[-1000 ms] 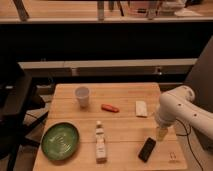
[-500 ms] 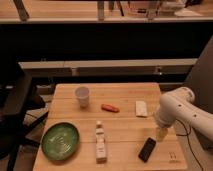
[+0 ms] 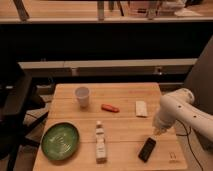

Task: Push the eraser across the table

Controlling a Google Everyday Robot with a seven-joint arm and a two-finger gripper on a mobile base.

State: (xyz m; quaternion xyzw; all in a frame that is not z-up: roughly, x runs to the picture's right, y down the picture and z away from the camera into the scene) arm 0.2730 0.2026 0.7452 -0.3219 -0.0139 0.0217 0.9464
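Low over the table's (image 3: 125, 127) right side, the gripper (image 3: 158, 131) hung at the end of a white arm (image 3: 182, 107) that reached in from the right edge of the view. It pointed down toward the wood, just above and slightly right of the eraser (image 3: 147, 149). It was not touching the eraser, though whether it was open or closed could not be told; it plainly carried nothing clear of the tabletop.

The eraser lay flat near the front right corner, a dark slab turned at a slant, its far end toward the gripper and its near end toward the front edge. A small dark logo (image 3: 173, 156) sat on the wood just to its right, close to the corner.

Farther back, a small white block (image 3: 141, 108) rested on the planks, well apart from the eraser and left of the arm's elbow. An orange-red stick (image 3: 110, 107) lay near the middle, left of the block. A pale cup (image 3: 82, 96) stood upright behind and left of the stick. Toward the front, a bottle (image 3: 101, 142) lay on its side with its cap pointing away, between the eraser and a round green plate (image 3: 60, 141) that filled the front left corner
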